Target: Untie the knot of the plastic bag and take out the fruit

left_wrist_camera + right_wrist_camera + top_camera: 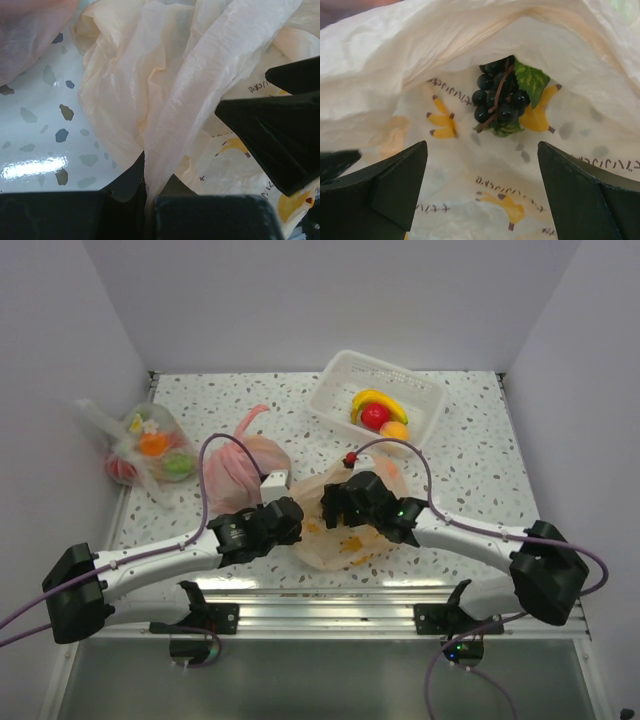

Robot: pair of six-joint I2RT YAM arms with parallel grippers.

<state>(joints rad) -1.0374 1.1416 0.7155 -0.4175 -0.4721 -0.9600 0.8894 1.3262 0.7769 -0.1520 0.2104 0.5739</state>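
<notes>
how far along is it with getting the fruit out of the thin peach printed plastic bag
Done: the thin peach plastic bag gapes open, and a yellow banana, red apple and orange lie in the white plastic basket. In hand: the left gripper pinches a fold of bag; the open right gripper faces a dark purple grape bunch inside. Left: lifting out those grapes; any other fruit is hidden.

Colours: plastic bag (pixel 470 50) is pale peach-cream and translucent, printed with yellow bananas with brown tips and lines of dark lettering. Grape bunch (pixel 497 97) inside is near-black purple, with brown stem and green leaf (pixel 532 80). Table (pixel 470 440) is white with grey-dark speckle. Pink bag (pixel 240 465), left of the plastic bag, is plain pink. Clear bag (pixel 150 450), far left, has a white-yellow flower print; orange, green and red show through. Far basket (pixel 328 388) is white and holds yellow banana (pixel 382 400), red apple (pixel 375 417) and orange fruit (pixel 396 430).
</notes>
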